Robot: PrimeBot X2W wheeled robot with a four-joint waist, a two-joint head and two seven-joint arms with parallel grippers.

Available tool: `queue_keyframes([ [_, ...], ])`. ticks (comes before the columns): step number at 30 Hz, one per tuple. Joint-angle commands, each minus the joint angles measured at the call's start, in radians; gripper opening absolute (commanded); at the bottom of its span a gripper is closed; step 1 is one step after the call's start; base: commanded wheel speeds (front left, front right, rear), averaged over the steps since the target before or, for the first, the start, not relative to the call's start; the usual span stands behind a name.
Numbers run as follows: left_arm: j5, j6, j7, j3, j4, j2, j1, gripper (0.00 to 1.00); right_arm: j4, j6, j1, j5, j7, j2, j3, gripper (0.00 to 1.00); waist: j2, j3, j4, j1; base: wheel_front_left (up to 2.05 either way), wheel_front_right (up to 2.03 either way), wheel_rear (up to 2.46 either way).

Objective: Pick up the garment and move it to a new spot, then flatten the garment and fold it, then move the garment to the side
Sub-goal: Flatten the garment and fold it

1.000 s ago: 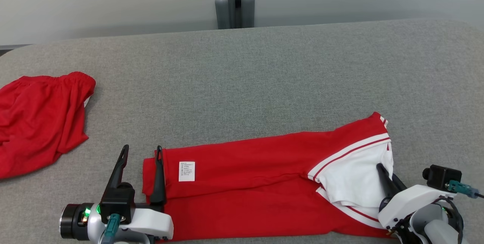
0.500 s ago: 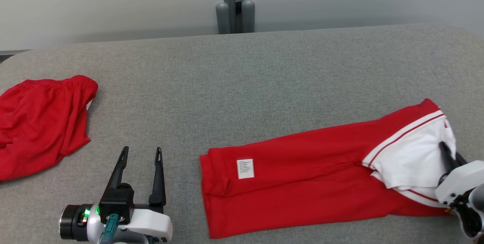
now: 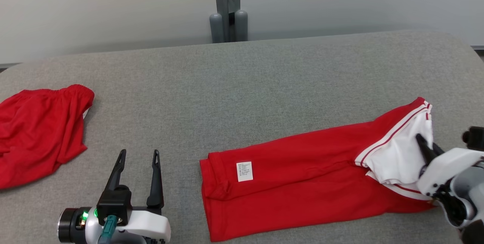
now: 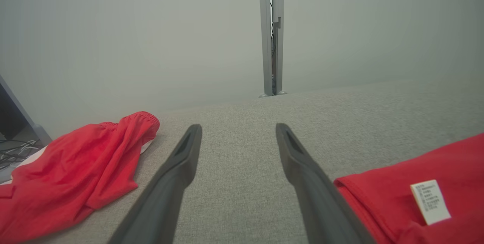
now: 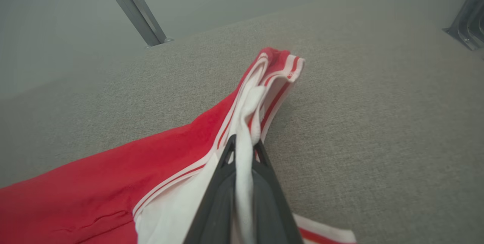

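Garment is lying left-to-right across the lower frame, right gripper pinching its white-trimmed end; left gripper, fingers spread, is hovering lower left, seemingly clear.

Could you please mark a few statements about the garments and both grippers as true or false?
1. The right gripper is shut on the white end of the folded red garment. True.
2. The left gripper grips the garment's labelled end. False: it stands open, apart from the garment, over the grey table.
3. A crumpled red garment lies at the table's left end. True.
4. The care label faces down. False: it shows on top.
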Motion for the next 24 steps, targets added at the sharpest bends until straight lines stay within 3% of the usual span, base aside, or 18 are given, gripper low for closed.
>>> queue_keyframes([
  [1,-0.003,0.0,-0.004,0.007,0.0,0.003,0.013,1.0,-0.051,0.0,0.002,0.034,0.044,0.014,0.012,0.0,0.0,-0.013,-0.011,0.0,0.0,0.0,0.0],
  [10,-0.005,0.001,-0.004,0.018,-0.004,0.003,0.037,1.0,-0.242,0.0,0.043,0.112,0.225,0.089,-0.013,0.0,0.0,-0.043,-0.041,0.0,0.0,0.0,0.0],
  [19,-0.004,-0.004,-0.004,0.024,-0.009,0.003,0.039,1.0,-0.442,0.0,0.133,0.111,0.42,0.293,-0.133,0.0,0.0,-0.055,-0.046,0.0,0.0,0.0,0.0],
  [24,-0.001,-0.006,-0.004,0.024,-0.007,0.002,0.043,1.0,-0.544,0.001,0.208,0.133,0.526,0.35,-0.181,0.0,0.0,-0.055,-0.026,0.0,0.0,0.0,0.0],
])
